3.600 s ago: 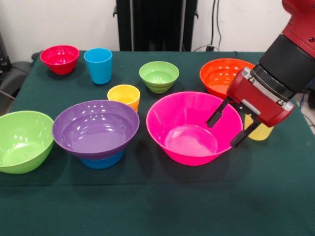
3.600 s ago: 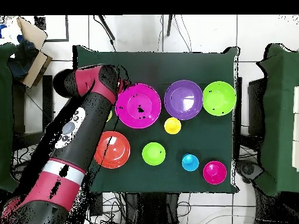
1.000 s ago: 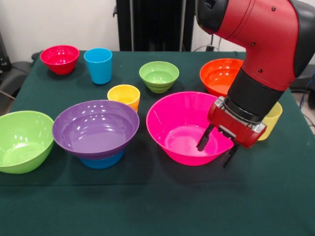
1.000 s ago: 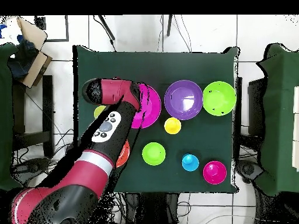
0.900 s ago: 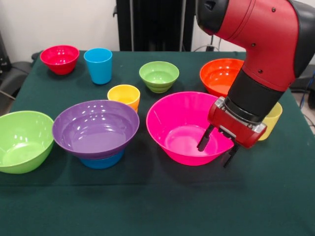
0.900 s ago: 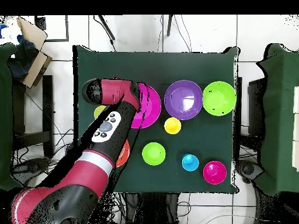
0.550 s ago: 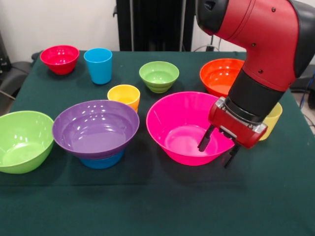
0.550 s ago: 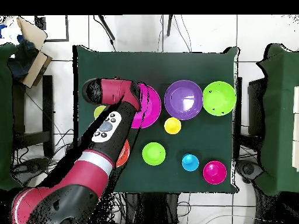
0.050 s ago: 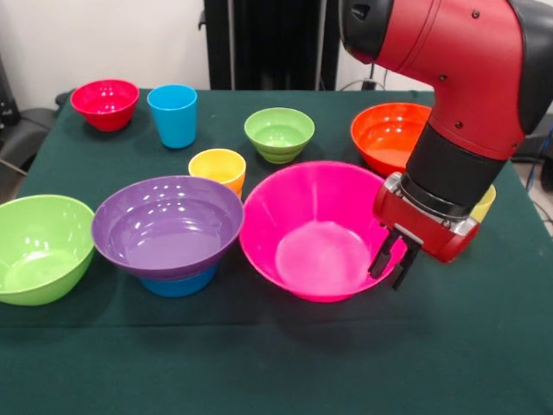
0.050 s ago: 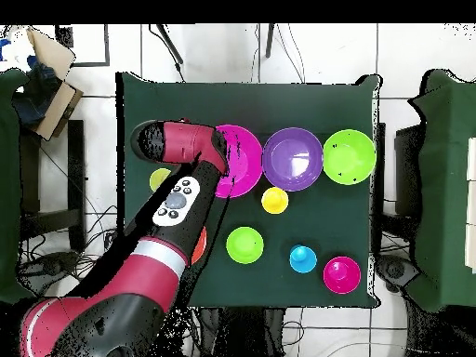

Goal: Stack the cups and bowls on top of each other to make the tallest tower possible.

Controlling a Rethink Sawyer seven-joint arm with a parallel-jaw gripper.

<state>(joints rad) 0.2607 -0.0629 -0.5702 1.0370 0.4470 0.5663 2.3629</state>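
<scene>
Front and overhead views of the table [image 9: 484,363]. The gripper [image 9: 391,262] stood at the right-hand rim of the big pink bowl [image 9: 315,232] in the front view, its two fingers [image 9: 380,258] drawn close together over that rim, pinching it. The pink bowl sat tilted, its rim touching or overlapping the purple bowl [image 9: 168,225], which rested on the mid blue bowl [image 9: 179,283]. The big lime green bowl [image 9: 39,246] lay just beside the purple one. The orange bowl [image 9: 389,134] and pale yellow cup [image 9: 483,204] stood behind the arm [image 9: 458,95]; the orange-yellow cup [image 9: 218,168] stood near the pink bowl's far rim.
</scene>
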